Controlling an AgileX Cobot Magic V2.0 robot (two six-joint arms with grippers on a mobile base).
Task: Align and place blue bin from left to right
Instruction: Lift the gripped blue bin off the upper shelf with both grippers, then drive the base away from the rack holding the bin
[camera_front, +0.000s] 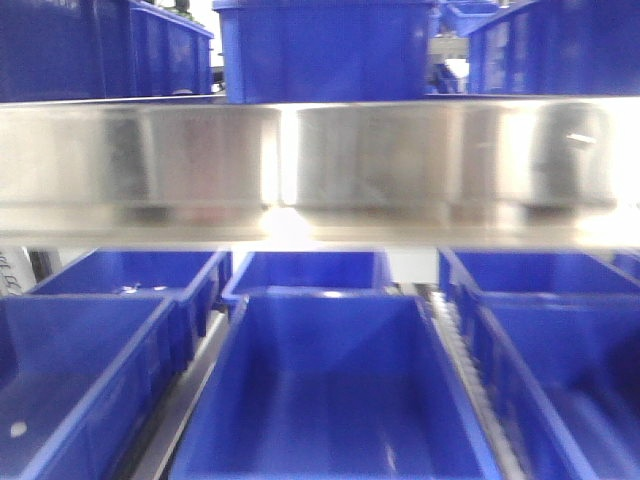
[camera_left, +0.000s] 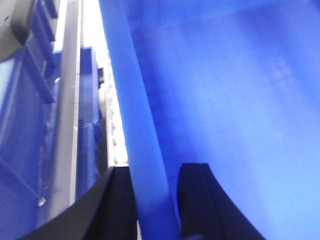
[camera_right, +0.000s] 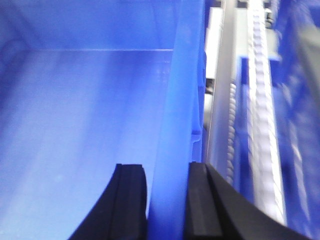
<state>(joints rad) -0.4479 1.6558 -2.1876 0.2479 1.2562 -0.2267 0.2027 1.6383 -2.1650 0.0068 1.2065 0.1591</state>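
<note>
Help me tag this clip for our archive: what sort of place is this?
Likely a warehouse or factory storage rack: the blue bin sits among rows of similar open bins, under a steel shelf beam, beside a roller track.

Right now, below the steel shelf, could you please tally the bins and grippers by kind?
Black grippers, left and right: 2
Large blue plastic bin they clamp: 1
Other open blue plastic bins: 6
Total: 9

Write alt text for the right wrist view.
The right gripper pinches a side wall of the blue bin between its black fingers, one inside, one outside. The bin's empty interior fills the left; a metal roller track runs along the right.
</note>
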